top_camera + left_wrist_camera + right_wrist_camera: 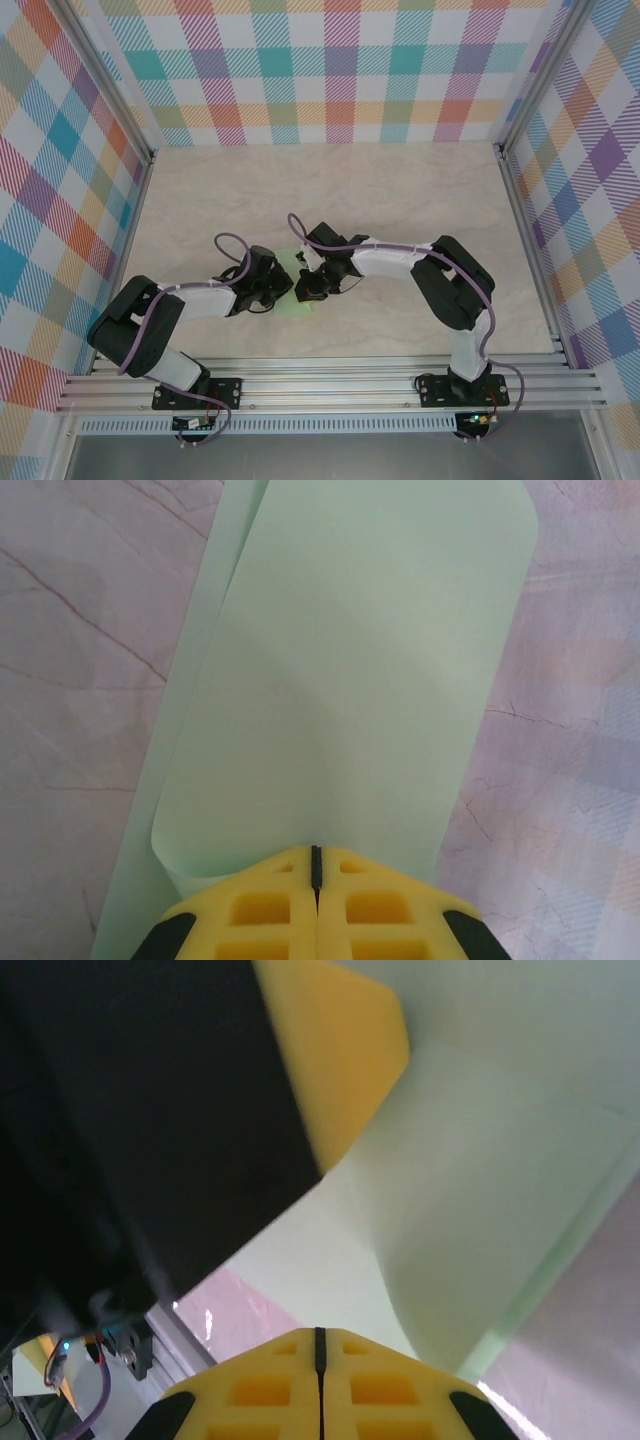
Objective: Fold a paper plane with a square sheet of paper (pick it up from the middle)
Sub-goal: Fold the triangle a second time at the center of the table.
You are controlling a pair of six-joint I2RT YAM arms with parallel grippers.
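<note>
Desk edges: pale marbled desk (350,190), shut in by plaid walls (340,70) on the left, far and right sides; metal rail (330,385) along the near side.
Open room: wide bare surface toward the far wall and out to either side of the arms.
Sheet of paper (297,303) (350,680) (480,1160): pale green, at desk middle between both grippers; upper layer curled back over the lower.
Hidden: mostly covered by the grippers from above, outline unreadable; cropped by frame edges in both wrist views.
Left gripper (278,285) (316,852) (340,1050): clenched, fingers seam to seam, tips against the curled fold; pinch not discernible.
Right gripper (312,283) (320,1332): clenched, tips just beside the sheet; contact unclear.
</note>
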